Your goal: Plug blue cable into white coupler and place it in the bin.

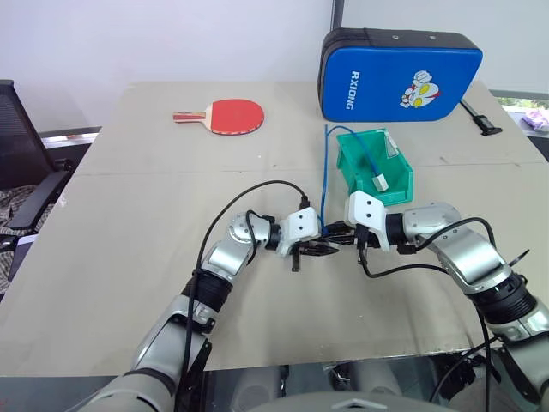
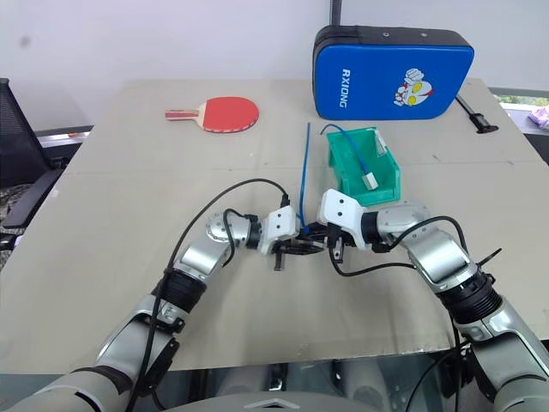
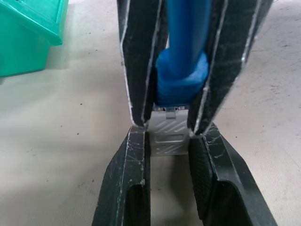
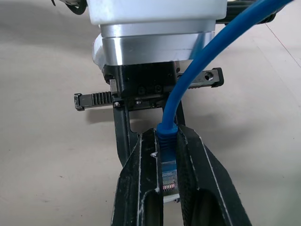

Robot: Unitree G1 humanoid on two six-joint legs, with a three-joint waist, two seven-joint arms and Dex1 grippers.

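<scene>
Beige table, plain white wall behind, black office chair at left edge

Both arms bent inward, wrists meeting tip to tip low over the middle of the table. Left gripper pointing to the right and slightly down, fingers nearly closed, pinching the white coupler. Right gripper pointing to the left and slightly down, fingers clamped on the plug end of the blue cable, directly facing the left gripper.
</scene>
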